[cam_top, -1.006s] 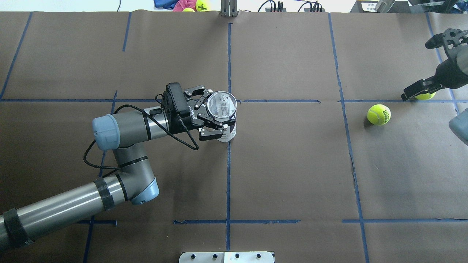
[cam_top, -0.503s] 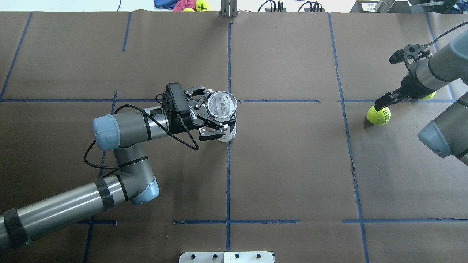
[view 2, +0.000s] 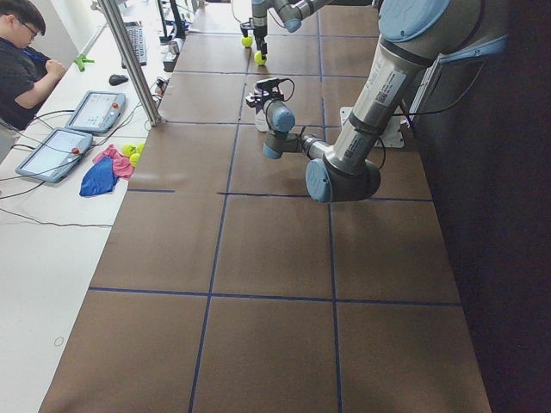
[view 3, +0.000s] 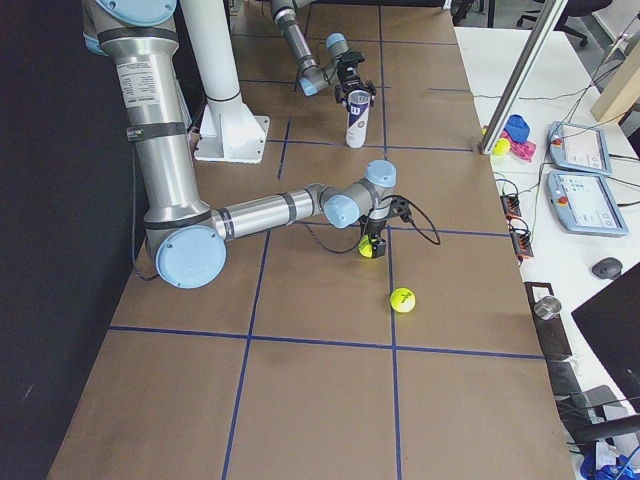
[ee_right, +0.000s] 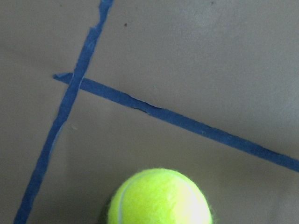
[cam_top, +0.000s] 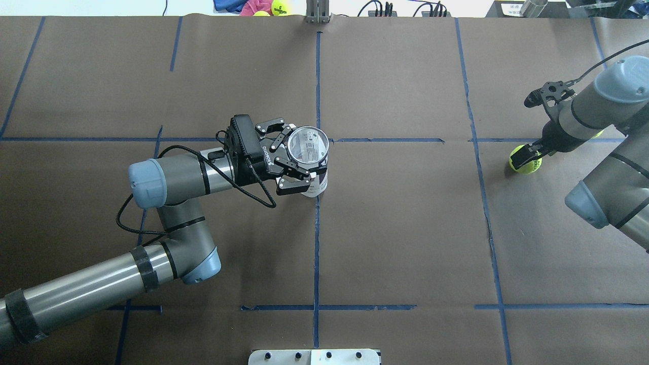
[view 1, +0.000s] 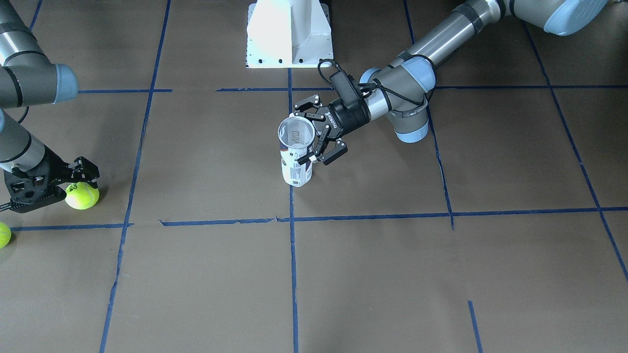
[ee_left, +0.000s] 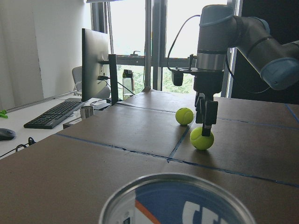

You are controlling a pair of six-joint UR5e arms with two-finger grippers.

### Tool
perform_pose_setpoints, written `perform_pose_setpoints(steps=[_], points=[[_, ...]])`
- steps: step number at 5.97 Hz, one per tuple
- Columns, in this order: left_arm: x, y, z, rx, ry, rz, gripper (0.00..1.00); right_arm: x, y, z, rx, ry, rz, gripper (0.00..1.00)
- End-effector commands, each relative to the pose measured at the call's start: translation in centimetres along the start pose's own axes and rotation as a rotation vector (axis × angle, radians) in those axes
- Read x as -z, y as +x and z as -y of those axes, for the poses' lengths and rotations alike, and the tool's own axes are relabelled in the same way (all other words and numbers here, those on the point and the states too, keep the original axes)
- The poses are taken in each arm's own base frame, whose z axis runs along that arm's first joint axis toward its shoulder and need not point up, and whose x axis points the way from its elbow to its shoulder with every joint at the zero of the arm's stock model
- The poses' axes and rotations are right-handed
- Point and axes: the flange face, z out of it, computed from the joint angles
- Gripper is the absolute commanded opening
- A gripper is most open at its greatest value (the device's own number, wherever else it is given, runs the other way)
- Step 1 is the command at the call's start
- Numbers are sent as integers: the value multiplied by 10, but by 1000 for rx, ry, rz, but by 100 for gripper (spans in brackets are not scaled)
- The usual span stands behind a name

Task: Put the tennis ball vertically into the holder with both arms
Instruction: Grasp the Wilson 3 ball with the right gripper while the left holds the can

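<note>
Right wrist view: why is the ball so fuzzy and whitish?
In the right wrist view the tennis ball is close to the lens, so soft, with glare paling its lower right; in the left wrist view the holder blurs likewise at its rim.

Silver-grey jointed left arm reaching in low, elbow bent, wrist level, black left gripper turned sideways, fingers open around a clear plastic cylindrical can, right arm folded, right gripper pointing straight down, fingers spread.
</note>
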Motion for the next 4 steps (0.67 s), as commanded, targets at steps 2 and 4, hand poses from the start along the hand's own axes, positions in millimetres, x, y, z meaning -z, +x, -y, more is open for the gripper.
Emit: perform_pose_setpoints(steps=[2, 4], points=[[0, 0, 0, -2, 0, 0, 99, -13, -10, 0, 17, -22, 2, 53], [1, -1, 0, -4, -1, 2, 99, 25, -32, 24, 39, 57, 28, 14]])
